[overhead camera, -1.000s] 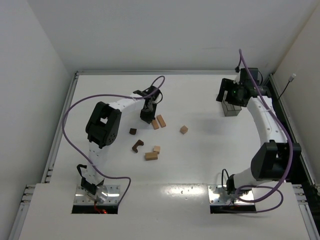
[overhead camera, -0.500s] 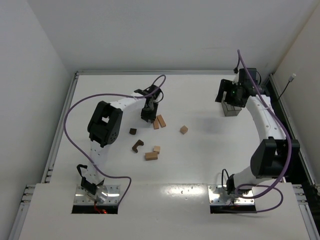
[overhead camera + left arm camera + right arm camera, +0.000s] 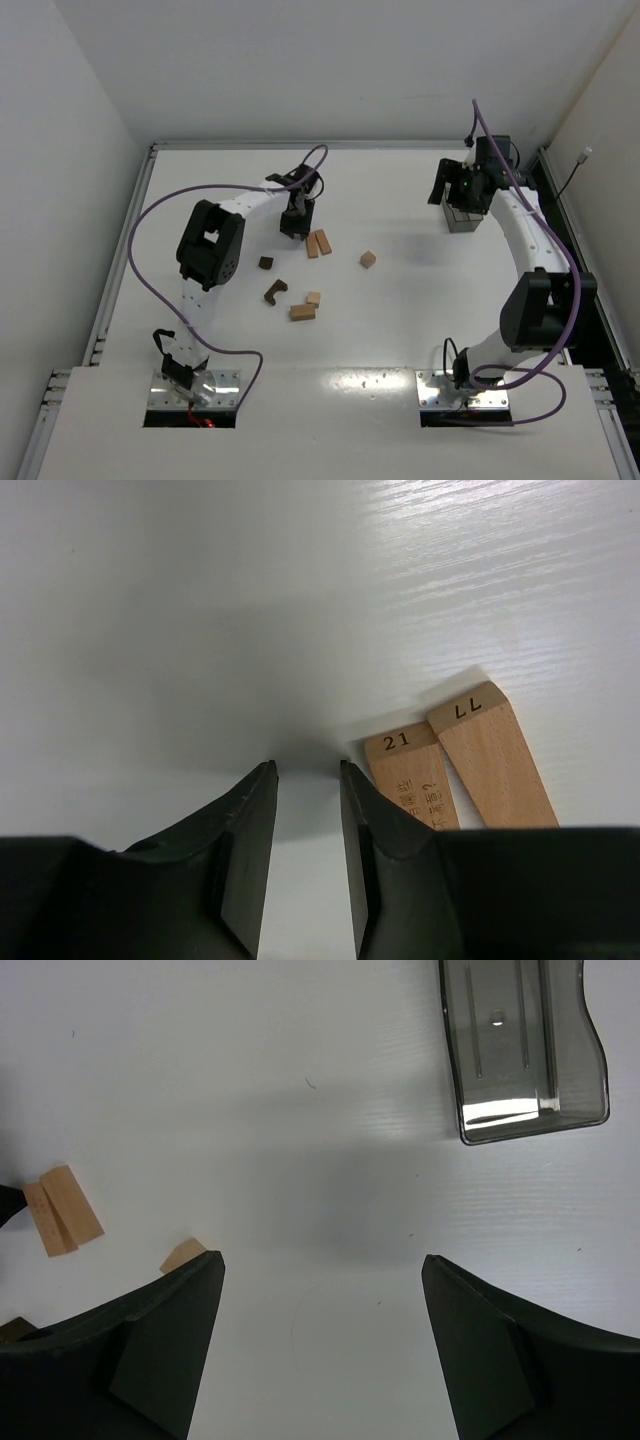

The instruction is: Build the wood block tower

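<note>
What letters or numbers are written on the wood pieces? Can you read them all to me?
"21": on the end of the left tan bar.
"LL": on the end of the right tan bar.
Smaller print under the "21": too blurred to read.
Other blocks, seen only from above: too small to show any marks.

The table [image 3: 420, 300] was white. On it I saw the tan bar marked 21 [image 3: 412, 780] and the tan bar marked LL [image 3: 497, 765], both lettered in black. Nearer lay a dark brown cube [image 3: 265, 263] and a dark brown notched piece [image 3: 274, 292]; to their right was a light tan cube [image 3: 368, 259]. The far-right bin [image 3: 520, 1055] was smoky grey and translucent. The left gripper [image 3: 307, 775] was black, and the cable [image 3: 130, 258] purple.
</note>
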Motion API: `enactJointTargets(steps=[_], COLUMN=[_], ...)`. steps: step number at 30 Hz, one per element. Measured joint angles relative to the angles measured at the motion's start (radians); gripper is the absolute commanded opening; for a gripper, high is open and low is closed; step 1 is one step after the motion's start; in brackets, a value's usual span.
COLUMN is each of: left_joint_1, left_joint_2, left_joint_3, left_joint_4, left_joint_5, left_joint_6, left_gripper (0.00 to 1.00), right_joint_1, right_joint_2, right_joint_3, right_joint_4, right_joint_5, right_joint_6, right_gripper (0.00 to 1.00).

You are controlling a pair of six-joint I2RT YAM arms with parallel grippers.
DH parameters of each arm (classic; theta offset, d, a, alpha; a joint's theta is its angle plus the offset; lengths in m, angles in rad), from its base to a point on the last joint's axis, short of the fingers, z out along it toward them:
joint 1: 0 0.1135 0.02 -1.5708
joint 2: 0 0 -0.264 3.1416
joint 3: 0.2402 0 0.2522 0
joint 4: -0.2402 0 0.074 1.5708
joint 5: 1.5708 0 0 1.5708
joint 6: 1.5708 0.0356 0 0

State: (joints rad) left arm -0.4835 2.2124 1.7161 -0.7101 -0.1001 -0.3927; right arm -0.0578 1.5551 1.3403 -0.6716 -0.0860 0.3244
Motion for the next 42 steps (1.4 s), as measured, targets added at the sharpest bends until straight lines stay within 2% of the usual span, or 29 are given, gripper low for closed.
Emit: enactJointTargets(steps=[9, 21, 32, 42], left_joint_1=[0.002, 0.002, 0.002, 0.002], left_joint_2=[0.011, 0.026, 0.037, 0.038], left_joint_3=[0.017, 0.043, 0.063, 0.064], left_joint_4=[-0.003, -0.01, -0.008, -0.005], left_joint_5=[0.01, 0.031, 0.039, 0.052], left_joint_6=[0.014, 0.022, 0.022, 0.023], left_gripper=[0.31, 0.42, 0.43, 0.49], right_joint_1=[0.0, 0.0, 0.0, 0.0], right_joint_2=[0.001, 0.001, 0.001, 0.001], right_joint_3=[0.001, 0.001, 0.001, 0.001], right_joint_4=[0.01, 0.013, 0.015, 0.018], right_joint_5=[-0.003, -0.012, -0.019, -0.023], right_joint_6=[0.0, 0.0, 0.0, 0.001], right_gripper=[0.77, 0.77, 0.77, 0.77])
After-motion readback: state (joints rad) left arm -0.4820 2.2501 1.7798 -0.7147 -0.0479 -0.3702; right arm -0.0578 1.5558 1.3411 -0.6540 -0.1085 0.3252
